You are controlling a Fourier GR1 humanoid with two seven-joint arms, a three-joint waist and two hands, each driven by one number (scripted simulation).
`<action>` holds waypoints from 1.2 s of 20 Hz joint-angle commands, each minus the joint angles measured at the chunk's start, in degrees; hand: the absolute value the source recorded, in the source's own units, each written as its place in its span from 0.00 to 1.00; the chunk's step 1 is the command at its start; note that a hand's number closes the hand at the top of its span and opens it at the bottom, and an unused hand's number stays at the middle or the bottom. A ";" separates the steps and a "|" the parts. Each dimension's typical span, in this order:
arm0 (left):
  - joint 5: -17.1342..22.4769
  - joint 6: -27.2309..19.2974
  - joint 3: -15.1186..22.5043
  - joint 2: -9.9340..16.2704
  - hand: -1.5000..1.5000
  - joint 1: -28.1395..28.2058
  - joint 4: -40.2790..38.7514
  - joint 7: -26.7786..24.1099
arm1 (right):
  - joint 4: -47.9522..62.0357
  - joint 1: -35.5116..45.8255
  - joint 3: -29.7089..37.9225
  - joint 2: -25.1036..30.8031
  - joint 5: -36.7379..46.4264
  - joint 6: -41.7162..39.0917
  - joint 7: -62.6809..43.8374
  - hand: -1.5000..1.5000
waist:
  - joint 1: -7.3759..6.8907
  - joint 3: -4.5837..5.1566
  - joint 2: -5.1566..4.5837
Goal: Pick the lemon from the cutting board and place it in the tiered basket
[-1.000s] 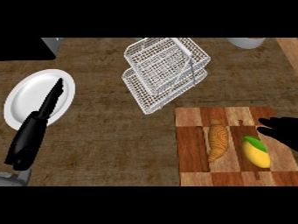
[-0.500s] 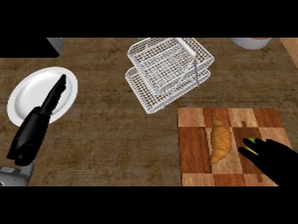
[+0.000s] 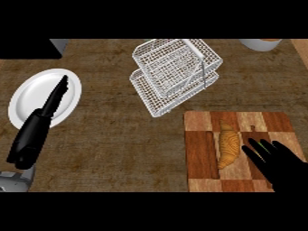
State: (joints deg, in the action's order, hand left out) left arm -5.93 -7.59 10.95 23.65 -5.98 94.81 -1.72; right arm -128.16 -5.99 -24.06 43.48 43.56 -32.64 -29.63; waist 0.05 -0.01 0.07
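Right hand (image 3: 286, 164) down over the lemon (image 3: 265, 145) on the cutting board (image 3: 203, 153), fingers curling round it. Not yet lifted; carry to the tiered basket (image 3: 176, 74) still ahead. Left hand (image 3: 39, 128) open, resting.

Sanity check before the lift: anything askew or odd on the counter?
Nothing spilled or damaged. The tiered basket sits skewed to the counter's edges. The right hand lies over the lemon on the cutting board, so only slivers show between its fingers. The croissant lies alongside. The left hand rests over the white plate.
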 commanded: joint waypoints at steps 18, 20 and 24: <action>-3.98 5.51 -3.79 -4.66 0.50 2.28 3.21 0.90 | 11.68 -3.63 10.09 -3.11 12.22 7.41 15.23 0.00 | 0.00 -0.02 0.03; -5.35 4.30 -2.87 -5.84 0.50 5.98 2.63 -2.45 | 14.93 -2.51 16.22 -0.19 8.26 6.75 20.60 0.00 | -0.15 -0.01 -0.01; -5.68 6.85 -5.60 -5.57 0.50 4.48 4.30 -0.32 | 14.30 -5.01 13.39 -5.04 13.50 6.15 20.25 0.00 | -0.02 0.00 0.00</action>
State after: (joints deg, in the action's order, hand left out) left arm -11.30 -2.31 6.64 17.74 -4.06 96.24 -1.97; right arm -115.40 -9.89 -11.56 40.23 55.15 -26.82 -11.55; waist 0.11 0.00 0.06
